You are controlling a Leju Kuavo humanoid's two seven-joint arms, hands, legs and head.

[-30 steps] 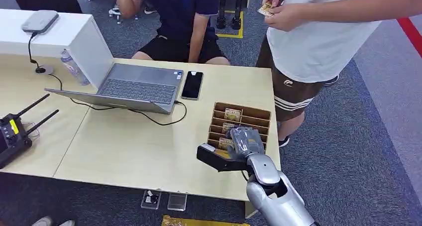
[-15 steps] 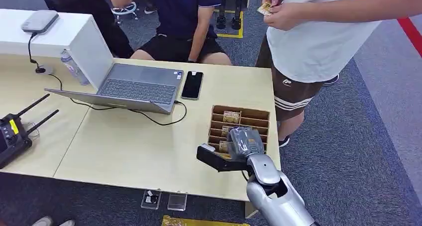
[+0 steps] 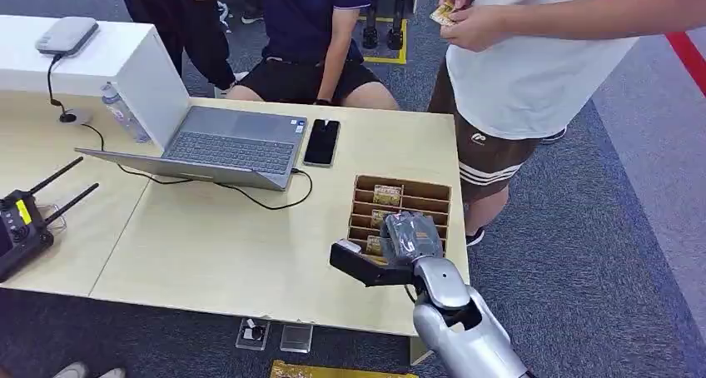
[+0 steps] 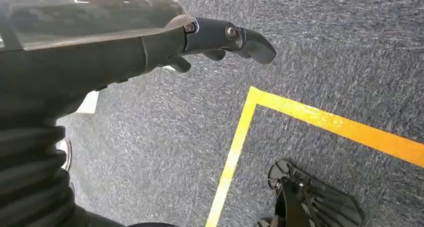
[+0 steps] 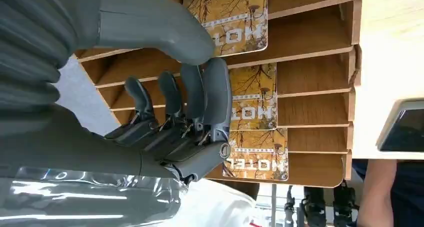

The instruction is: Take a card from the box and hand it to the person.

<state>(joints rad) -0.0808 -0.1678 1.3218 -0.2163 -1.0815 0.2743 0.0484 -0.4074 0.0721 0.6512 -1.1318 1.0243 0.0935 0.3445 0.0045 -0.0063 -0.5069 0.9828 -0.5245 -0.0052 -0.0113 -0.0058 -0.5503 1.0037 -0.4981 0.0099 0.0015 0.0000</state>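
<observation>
A brown slotted cardboard box (image 3: pixel 416 196) stands on the table near its right edge, with hotel cards (image 3: pixel 386 195) upright in its slots. My right hand (image 3: pixel 410 235) hovers over the box's near slots. In the right wrist view the thumb (image 5: pixel 165 29) lies across the nearest card (image 5: pixel 240 17), and the curled fingers (image 5: pixel 212 94) touch the edge of the middle card (image 5: pixel 255 97). A third card (image 5: pixel 257 154) stands farther on. No card is lifted. The person in the white shirt (image 3: pixel 533 62) stands beyond the box holding a card (image 3: pixel 444 13). My left hand (image 4: pixel 220 37) hangs over the carpet and holds nothing.
An open laptop (image 3: pixel 225 149) with its cable and a black phone (image 3: pixel 321 141) lie on the wooden table (image 3: pixel 208 245) left of the box. A black remote controller (image 3: pixel 21 224) sits at the far left. Another person (image 3: pixel 308 28) sits behind the table.
My right hand stays over the box with hardly any motion. A person in dark trousers has walked in behind the table at the back left.
</observation>
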